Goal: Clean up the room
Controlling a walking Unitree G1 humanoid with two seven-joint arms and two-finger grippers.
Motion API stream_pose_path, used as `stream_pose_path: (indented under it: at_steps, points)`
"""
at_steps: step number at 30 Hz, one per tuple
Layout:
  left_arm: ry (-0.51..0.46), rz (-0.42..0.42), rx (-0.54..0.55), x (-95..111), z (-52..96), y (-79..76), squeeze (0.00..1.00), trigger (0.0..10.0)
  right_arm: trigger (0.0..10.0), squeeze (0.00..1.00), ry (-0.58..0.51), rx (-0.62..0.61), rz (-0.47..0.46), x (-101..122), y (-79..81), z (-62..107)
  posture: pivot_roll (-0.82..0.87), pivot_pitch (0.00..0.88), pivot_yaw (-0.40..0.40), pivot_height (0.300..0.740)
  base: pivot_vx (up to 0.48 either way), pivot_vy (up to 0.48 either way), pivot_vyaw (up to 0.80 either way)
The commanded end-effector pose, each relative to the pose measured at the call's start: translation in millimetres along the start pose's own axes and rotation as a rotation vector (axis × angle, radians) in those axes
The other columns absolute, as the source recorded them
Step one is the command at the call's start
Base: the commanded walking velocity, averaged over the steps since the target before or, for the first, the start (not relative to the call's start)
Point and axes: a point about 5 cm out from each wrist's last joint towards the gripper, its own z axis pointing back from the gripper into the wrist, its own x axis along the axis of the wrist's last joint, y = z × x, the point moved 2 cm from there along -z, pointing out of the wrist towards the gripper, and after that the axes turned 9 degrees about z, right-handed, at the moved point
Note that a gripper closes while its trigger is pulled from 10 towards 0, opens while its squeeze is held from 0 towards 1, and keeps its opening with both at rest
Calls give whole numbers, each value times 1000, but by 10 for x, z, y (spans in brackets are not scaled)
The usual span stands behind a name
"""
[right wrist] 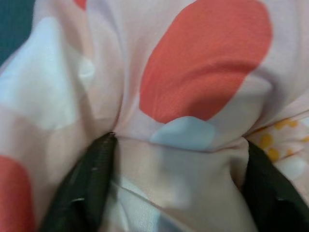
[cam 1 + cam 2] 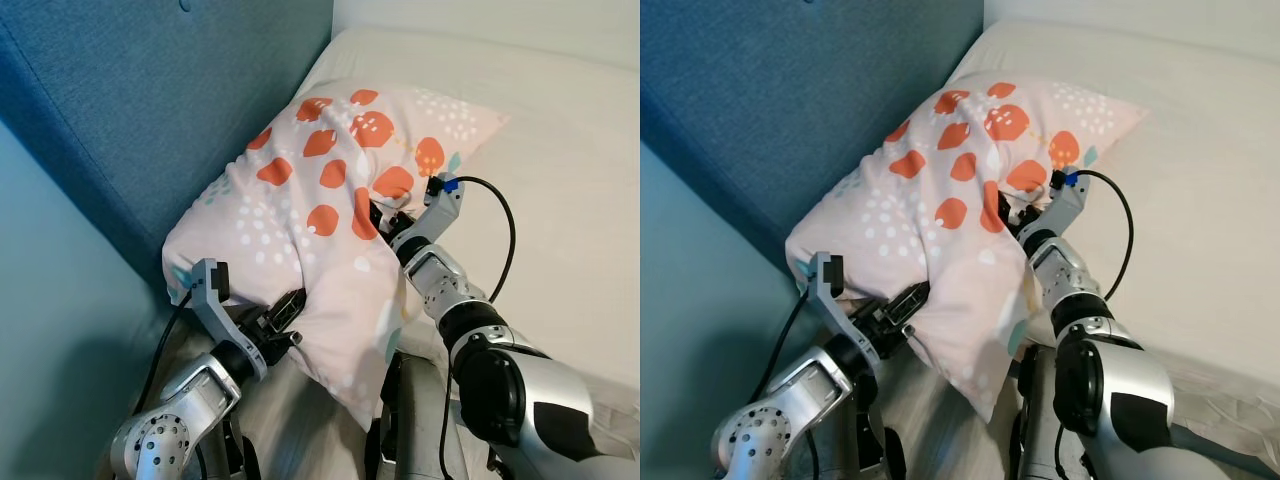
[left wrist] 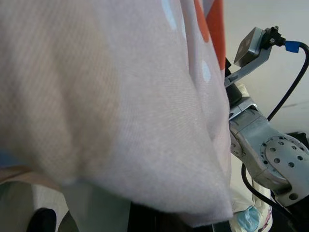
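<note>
1. a pale pink pillow (image 2: pixel 330 230) printed with orange blobs and white dots fills the centre of the left eye view, lying on the white bed (image 2: pixel 560 200) with its upper corner toward the upper right of the frame.
2. the pillow's left side leans against the blue upholstered headboard (image 2: pixel 150 90), which takes up the upper left of the frame.
3. a lighter teal wall panel (image 2: pixel 60 330) runs down the lower left of the frame, beside the headboard.
4. the left gripper (image 2: pixel 285 320) sits in the lower left of the frame at the pillow's lower edge, touching the fabric; its black fingers show, but i cannot tell whether they are apart or closed.
5. in the left wrist view the pink cloth hangs right in front of the lens, and the other arm's silver wrist shows at the right of that frame.
6. the right gripper (image 2: pixel 383 222) is in the middle of the left eye view, pushed into the pillow's right side just below an orange blob.
7. in the right wrist view its two black fingers (image 1: pixel 89 181) stand wide apart, lower left and lower right of the frame, with a bunched fold of pillow fabric pressed between them.
8. a black cable (image 2: pixel 505 225) loops from the right wrist over the white sheet, right of centre.
</note>
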Motion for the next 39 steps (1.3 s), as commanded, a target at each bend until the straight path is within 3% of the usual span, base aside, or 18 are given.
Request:
stream_pose_path:
  at_steps: [1, 8, 20, 22, 23, 25, 26, 27, 30, 31, 33, 35, 37, 39]
  points:
    - [64, 60, -83, -229, -129, -188, 0, 0, 0, 0, 124, 70, 10, -308, 222, -29, 205, 369, 23, 541, 0, 0, 0]
    - [87, -14, -77, -279, -188, -206, 0, 0, 0, 0, 136, 29, 64, -329, 168, -15, 206, 368, 21, 541, 0, 0, 0]
    - [81, -52, -50, -265, -211, -172, 0, 0, 0, 0, 115, -2, 90, -266, 115, -14, 196, 360, 17, 541, 0, 0, 0]
    - [82, -88, -16, -264, -217, -123, 0, 0, 0, 0, 101, -9, 107, -223, 117, -27, 188, 354, 17, 541, 0, 0, 0]
    - [74, -155, 26, -246, -239, -64, 0, 0, 0, 0, 85, -4, 132, -167, 145, -50, 183, 350, 16, 541, 0, 0, 0]
    - [74, -155, 26, -246, -239, -64, 0, 0, 0, 0, 85, -4, 132, -167, 145, -50, 183, 350, 16, 541, 0, 0, 0]
    - [44, -240, 78, -192, -304, -8, 0, 0, 0, 0, 57, 20, 157, -73, 226, -96, 177, 348, 16, 541, 0, 0, 0]
    - [44, -240, 78, -192, -304, -8, 0, 0, 0, 0, 57, 20, 157, -73, 226, -96, 177, 348, 16, 541, 0, 0, 0]
    - [-124, -467, 115, 104, -634, -119, 0, 0, 0, 0, -47, 145, 248, 286, 637, -259, 163, 347, 15, 541, 0, 0, 0]
    - [-124, -467, 115, 104, -634, -119, 0, 0, 0, 0, -47, 145, 248, 286, 637, -259, 163, 347, 15, 541, 0, 0, 0]
    - [-225, -554, 106, 317, -809, -277, 0, 0, 0, 0, -112, 216, 288, 499, 893, -323, 160, 348, 14, 541, 0, 0, 0]
    - [-225, -554, 106, 317, -809, -277, 0, 0, 0, 0, -112, 216, 288, 499, 893, -323, 160, 348, 14, 541, 0, 0, 0]
    - [-298, -617, 96, 485, -905, -399, 0, 0, 0, 0, -169, 265, 316, 672, 1084, -353, 158, 346, 13, 541, 0, 0, 0]
    - [-342, -654, 96, 581, -942, -457, 0, 0, 0, 0, -207, 284, 326, 782, 1178, -361, 154, 348, 11, 541, 0, 0, 0]
